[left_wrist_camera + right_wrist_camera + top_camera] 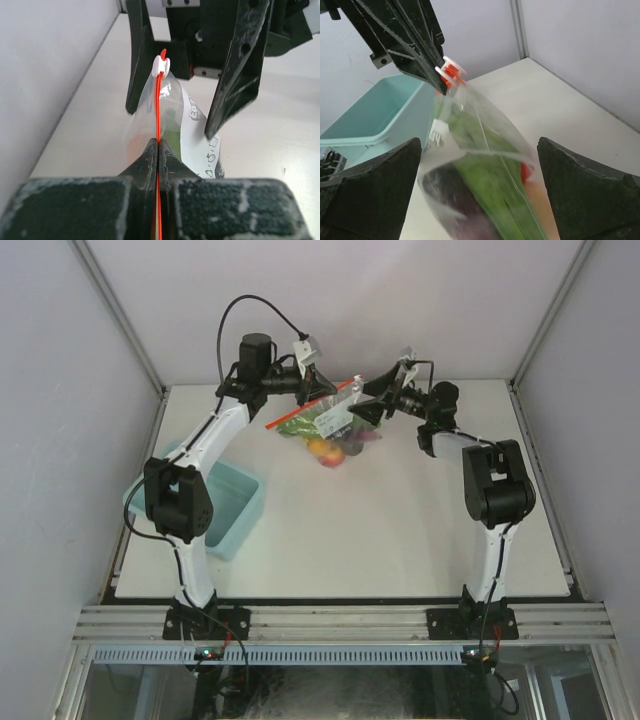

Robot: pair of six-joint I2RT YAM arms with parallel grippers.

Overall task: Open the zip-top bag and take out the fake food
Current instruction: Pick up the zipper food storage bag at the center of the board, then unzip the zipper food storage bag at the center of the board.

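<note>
The zip-top bag (325, 425) hangs above the table at the back, with its red-orange zip strip (158, 107) on top. My left gripper (320, 388) is shut on that strip (158, 150). The white slider (161, 65) sits at the strip's far end, close to my right gripper (368, 398). The right gripper is wide open, its fingers (370, 190) on either side of the bag (485, 145) without touching it. The fake food (335, 447) is inside the bag: green pieces (490, 175), a dark purple piece (455, 205), and red and orange fruit.
A light blue bin (235, 515) stands on the table at the left, beside the left arm; it also shows in the right wrist view (370, 115). White enclosure walls close in the back and both sides.
</note>
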